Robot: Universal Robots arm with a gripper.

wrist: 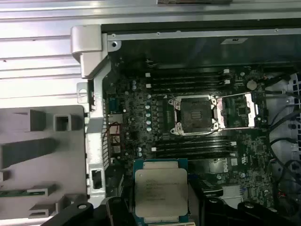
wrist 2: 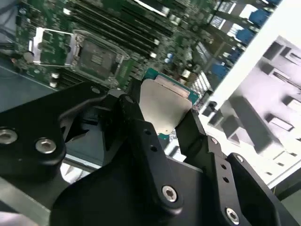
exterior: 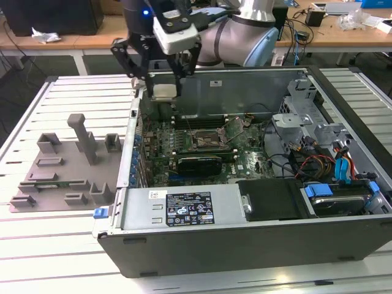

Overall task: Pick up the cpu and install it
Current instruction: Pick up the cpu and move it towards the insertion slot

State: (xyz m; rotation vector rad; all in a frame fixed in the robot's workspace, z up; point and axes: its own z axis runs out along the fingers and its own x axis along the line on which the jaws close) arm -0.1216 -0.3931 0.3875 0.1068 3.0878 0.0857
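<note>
Exterior view: the tool [exterior: 164, 86] hangs above the back of the open computer case [exterior: 245, 245]. Its 2 black fingers are set wide on the cpu [exterior: 165, 92], which is held flat and clear of the board. The cpu is up from the socket [exterior: 205, 139] and toward the exterior view's left of it, well apart. A grey tray [exterior: 61, 165] lies on the slatted bench [exterior: 37, 245], farther to the exterior view's left of the socket and outside the case wall.

Second wrist view: the fingers [wrist 2: 136, 122] press on 2 opposite edges of the cpu [wrist 2: 164, 106]. Its silver top faces the camera and a green rim shows at the corners. The socket [wrist 2: 96, 56] stands open with its metal frame swung back, and bare board separates it from the cpu.

First wrist view: the cpu [wrist: 160, 190] sits level in the grip, silver side up, with a finger [wrist: 115, 212] at its edge. The socket [wrist: 195, 114] is near but not under it, and a row of memory slots lies between them. The tray [wrist: 42, 155] is across the case wall from the socket.
</note>
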